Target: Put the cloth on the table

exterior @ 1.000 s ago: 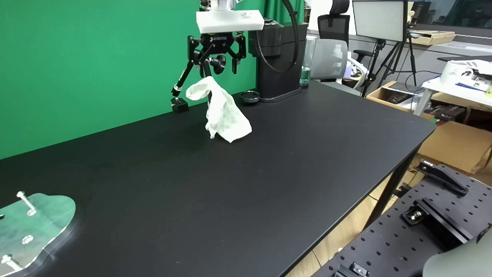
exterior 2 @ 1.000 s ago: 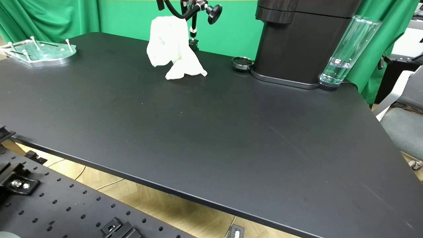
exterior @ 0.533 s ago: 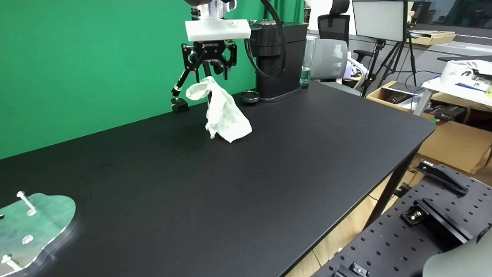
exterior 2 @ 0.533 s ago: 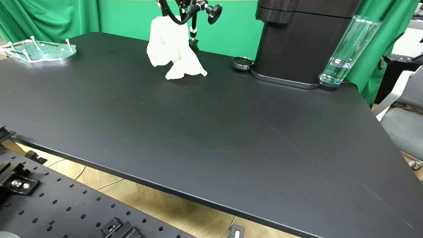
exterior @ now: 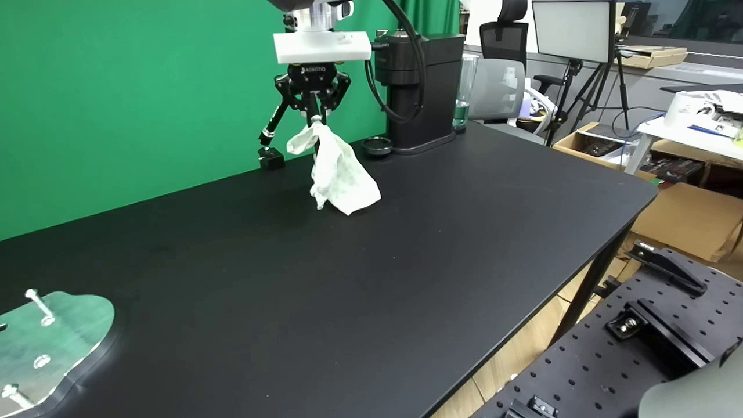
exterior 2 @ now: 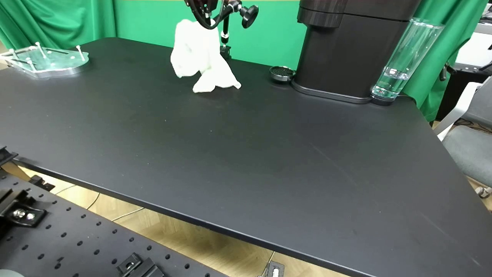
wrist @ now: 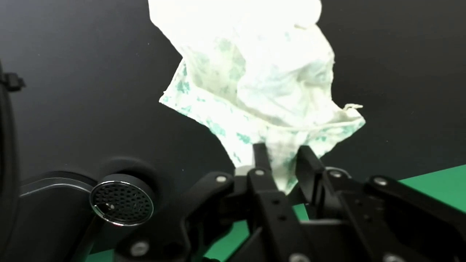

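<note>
Since the cloth (exterior: 345, 180) is apparently draped over the stand (exterior 2: 225, 27), its peak is raised above the table (exterior: 371, 290), so that it can be pinched from overhead. It is clamped there by the gripper (exterior: 316, 119), which is pointed straight down; whether the hem is rested on the table cannot be told.

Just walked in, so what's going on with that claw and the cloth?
A robot gripper has the top of a white cloth between its fingers; whether the grip is firm, I can't tell. The cloth seems to hang from a black stand. The job is putting it on the table, and it isn't lying flat there yet.
</note>
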You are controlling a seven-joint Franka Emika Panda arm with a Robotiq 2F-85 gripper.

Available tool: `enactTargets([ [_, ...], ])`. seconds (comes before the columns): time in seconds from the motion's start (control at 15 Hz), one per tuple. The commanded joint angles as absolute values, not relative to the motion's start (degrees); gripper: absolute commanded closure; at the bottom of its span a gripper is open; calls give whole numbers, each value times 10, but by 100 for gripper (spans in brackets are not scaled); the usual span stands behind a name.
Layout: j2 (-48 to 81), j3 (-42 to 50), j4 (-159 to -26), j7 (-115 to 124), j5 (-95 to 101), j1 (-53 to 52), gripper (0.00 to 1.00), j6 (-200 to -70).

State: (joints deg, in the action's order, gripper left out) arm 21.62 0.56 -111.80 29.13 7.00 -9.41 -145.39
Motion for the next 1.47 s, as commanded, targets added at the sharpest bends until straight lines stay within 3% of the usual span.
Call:
enactTargets([
  [0.0,214,15,-1106,307,58,-105,99,-1433],
  [0.53,175,16,-1135,325,56,-112,100,-1400],
  [1.4,-24,-44,-1298,362,130,-107,100,-1277],
])
